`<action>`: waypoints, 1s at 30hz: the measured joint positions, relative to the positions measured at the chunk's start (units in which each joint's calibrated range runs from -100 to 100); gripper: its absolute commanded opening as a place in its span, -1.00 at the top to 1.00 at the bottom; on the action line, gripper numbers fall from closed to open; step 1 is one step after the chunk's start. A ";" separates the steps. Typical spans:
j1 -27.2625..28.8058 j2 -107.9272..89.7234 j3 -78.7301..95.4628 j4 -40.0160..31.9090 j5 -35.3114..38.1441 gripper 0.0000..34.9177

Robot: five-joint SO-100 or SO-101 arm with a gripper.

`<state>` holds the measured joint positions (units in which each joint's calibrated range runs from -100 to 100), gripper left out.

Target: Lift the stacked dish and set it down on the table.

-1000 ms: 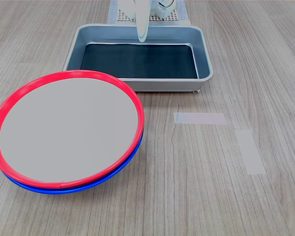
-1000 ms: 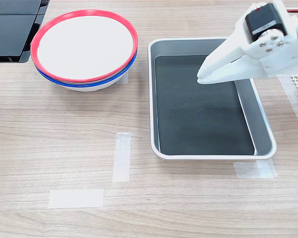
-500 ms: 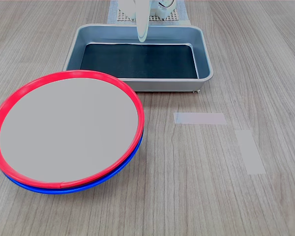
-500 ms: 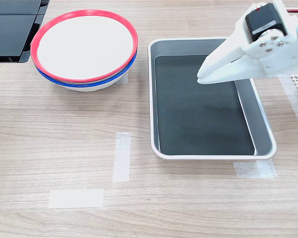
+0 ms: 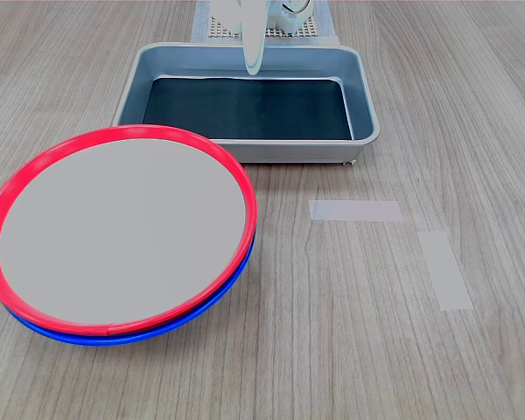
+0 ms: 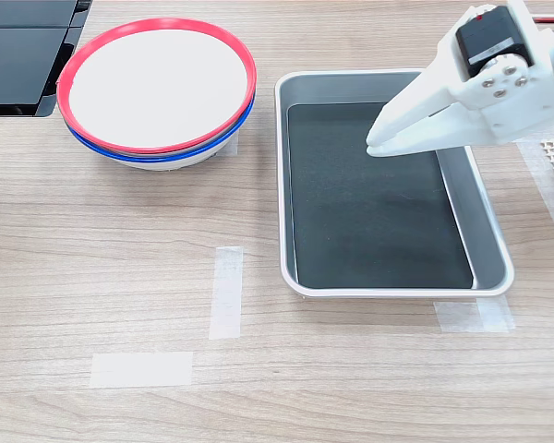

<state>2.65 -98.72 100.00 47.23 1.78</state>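
Red plate: large round shallow plate, bright red rim, flat pale grey centre [image 5: 122, 229] [image 6: 157, 81]; sits on top of the stack, at the first exterior view's near left and the second exterior view's far left.
Blue plate: same-sized blue-rimmed plate [image 5: 157, 325] [image 6: 162, 154], directly under the red one, only its rim edge showing; in the second exterior view a white base shows below the blue rim.
Black object: flat dark slab [image 6: 23, 55] at the second exterior view's far left edge, just beside the stack; cannot tell what it is.
Table: light grey-brown wood-grain tabletop [image 5: 350, 350] [image 6: 102, 268]; carries the stack and the tray.
Tape: two pale tape strips [image 5: 356, 211] [image 6: 226, 292], near each other at a right angle, on bare table, apart from the plates.
Tray: grey metal rectangular tray with dark bottom [image 5: 366, 96] [image 6: 491, 242]; close beside the stack, holds nothing.
Gripper: white plastic pincer of the arm [image 5: 254, 63] [image 6: 374, 145], hangs above the tray, tips pointing toward the second exterior view's left; jaws together, clamped on nothing, well away from the red plate.
Mesh mat: white perforated pad [image 5: 290, 31] at the arm's base, beyond the tray.
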 measured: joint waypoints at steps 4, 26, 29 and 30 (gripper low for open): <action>0.00 0.00 0.00 0.00 0.00 0.98; 4.51 25.66 -15.61 -7.26 4.69 0.53; 6.81 39.39 -29.31 -3.51 6.25 0.50; 7.26 41.60 -31.31 -2.94 6.40 0.49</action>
<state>9.91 -57.12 68.69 44.29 8.18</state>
